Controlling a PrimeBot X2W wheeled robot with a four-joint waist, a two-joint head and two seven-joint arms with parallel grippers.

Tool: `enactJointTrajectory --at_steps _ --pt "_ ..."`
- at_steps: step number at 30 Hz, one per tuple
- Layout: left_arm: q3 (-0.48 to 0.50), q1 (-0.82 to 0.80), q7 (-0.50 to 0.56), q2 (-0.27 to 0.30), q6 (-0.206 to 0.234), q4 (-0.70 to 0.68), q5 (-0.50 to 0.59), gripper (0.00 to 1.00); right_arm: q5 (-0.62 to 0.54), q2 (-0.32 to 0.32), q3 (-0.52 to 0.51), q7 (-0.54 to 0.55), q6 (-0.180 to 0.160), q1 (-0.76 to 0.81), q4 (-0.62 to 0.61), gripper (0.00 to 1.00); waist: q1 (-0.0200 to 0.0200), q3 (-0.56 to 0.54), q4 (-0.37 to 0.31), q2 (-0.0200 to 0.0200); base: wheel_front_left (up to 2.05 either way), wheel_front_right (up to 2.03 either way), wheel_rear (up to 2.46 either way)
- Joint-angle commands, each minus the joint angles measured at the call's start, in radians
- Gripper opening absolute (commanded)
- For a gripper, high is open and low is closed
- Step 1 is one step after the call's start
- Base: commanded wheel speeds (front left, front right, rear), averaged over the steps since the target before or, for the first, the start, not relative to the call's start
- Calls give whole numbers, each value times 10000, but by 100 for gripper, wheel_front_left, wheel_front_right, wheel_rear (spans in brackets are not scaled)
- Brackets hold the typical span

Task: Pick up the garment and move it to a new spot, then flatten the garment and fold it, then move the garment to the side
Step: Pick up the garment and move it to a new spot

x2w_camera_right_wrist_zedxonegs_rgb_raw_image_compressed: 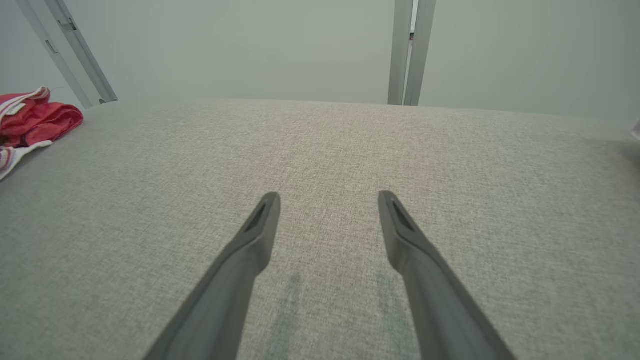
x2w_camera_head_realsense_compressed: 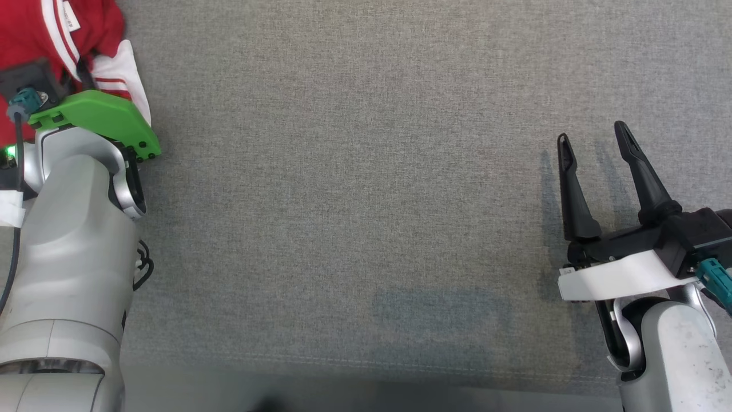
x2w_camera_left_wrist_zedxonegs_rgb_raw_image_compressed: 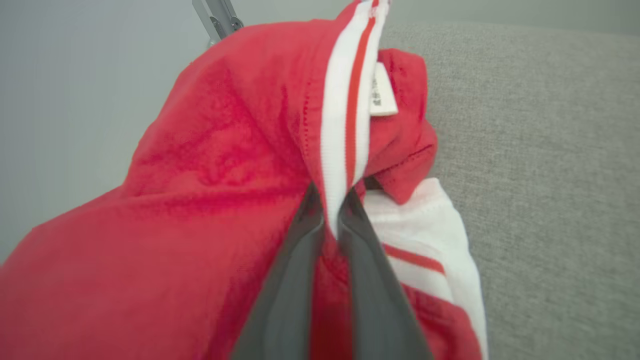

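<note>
A grey woven surface spreads wide, with a pale wall behind it and two metal posts rising at its far edge.

The garment is red with white trim and lies bunched at the surface's far left corner in the head view, partly under the left arm. Close up, a white band with a red stripe runs up over its crumpled top, and a small white label sits just beside the band. A white sleeve with red stripes hangs at the right of the heap, resting on the grey weave.

The left gripper has its two dark fingers pressed nearly together, and the lower end of the band is pinched between their tips. Red cloth lies on both sides of the fingers. In the head view a green cover on that wrist lies over the garment's near edge.

The right gripper is well apart from the garment, at the right side of the surface. Its fingers are spread wide over bare weave, holding nothing, and from its own camera the garment shows as a small red heap at the far left.
</note>
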Motion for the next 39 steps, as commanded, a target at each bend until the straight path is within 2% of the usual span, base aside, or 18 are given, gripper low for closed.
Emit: enactJointTrajectory --at_steps 1,9,20,25,32,37,39 --pt "32 58 -46 91 71 -10 -23 0 7 -40 0 -71 -7 -66 3 100 -1 -12 -1 -1 0 0 0" --pt "257 238 -50 157 -253 -61 -220 0 27 -40 -16 -150 -7 -127 178 100 -1 -196 62 -1 0 0 0" --pt "65 -155 159 -73 -1367 373 -470 0 376 -40 222 -444 -7 -79 796 100 -1 -1212 35 -1 0 0 0" --pt "-149 -319 424 -446 -1886 364 -517 0 679 -42 330 -661 -9 74 1293 100 -1 -2047 -195 -1 0 0 0" --pt "-373 -600 533 -1025 -2375 -119 -753 0 949 -41 398 -878 -9 255 1807 100 -1 -2938 -569 -1 0 0 0" --pt "-443 -735 679 -1224 -2634 -691 -1263 0 1088 -36 482 -965 -7 353 2031 100 -1 -3311 -838 -1 0 0 0" --pt "-640 -730 921 -1261 -2820 -1180 -1910 0 1194 -37 570 -1004 -7 369 2134 100 -1 -3451 -1033 -1 0 0 0"
